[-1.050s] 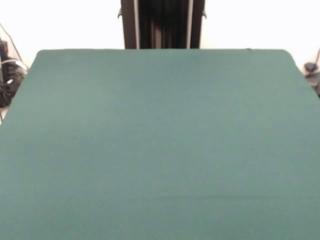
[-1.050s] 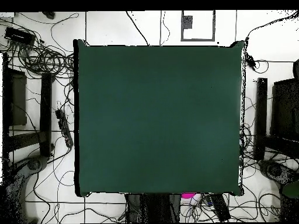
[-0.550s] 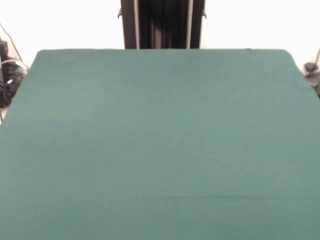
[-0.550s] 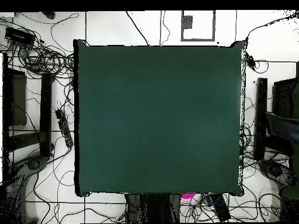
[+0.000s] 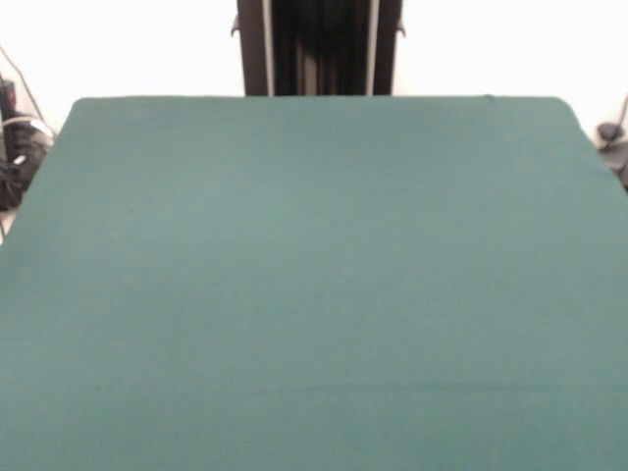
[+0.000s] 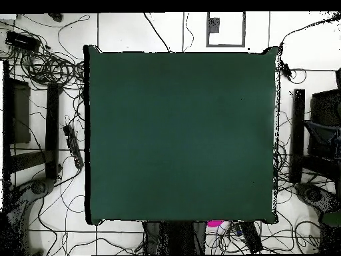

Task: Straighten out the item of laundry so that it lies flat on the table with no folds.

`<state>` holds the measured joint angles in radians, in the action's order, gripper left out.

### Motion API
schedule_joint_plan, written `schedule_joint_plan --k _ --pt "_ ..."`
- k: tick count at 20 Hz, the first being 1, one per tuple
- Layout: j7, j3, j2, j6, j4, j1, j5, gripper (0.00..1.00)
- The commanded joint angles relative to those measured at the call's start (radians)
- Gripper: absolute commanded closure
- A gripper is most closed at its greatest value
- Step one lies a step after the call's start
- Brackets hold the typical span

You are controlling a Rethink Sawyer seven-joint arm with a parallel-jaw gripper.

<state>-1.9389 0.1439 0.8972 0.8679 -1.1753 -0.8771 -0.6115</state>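
The table (image 5: 314,285) carries only its dark green cloth in the front view. From overhead the table (image 6: 181,137) is the same bare green square. The item of laundry is out of view in both views. My gripper shows in neither view.
Tangled cables (image 6: 46,67) lie on the white floor left of the table in the overhead view. Dark stands (image 6: 296,133) sit at the right side, with a dark shape (image 6: 326,133) at the right edge. A small pink object (image 6: 214,224) lies by the table's bottom edge.
Only the dark shape at the right edge of the overhead view has shifted. The table stays bare.
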Motion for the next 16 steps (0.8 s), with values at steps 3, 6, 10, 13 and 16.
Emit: schedule_joint_plan --k 3,6,10,13,16 --pt "0.000 -0.030 0.105 -0.054 -0.252 0.066 0.039 1.00" --pt "0.050 -0.020 0.113 -0.073 -0.269 0.064 0.033 1.00" --pt "0.106 -0.001 0.133 -0.102 -0.301 0.051 0.019 1.00" --pt "0.111 0.002 0.144 -0.109 -0.324 0.042 0.025 1.00" --pt "0.077 -0.003 0.147 -0.100 -0.340 0.041 0.041 1.00"
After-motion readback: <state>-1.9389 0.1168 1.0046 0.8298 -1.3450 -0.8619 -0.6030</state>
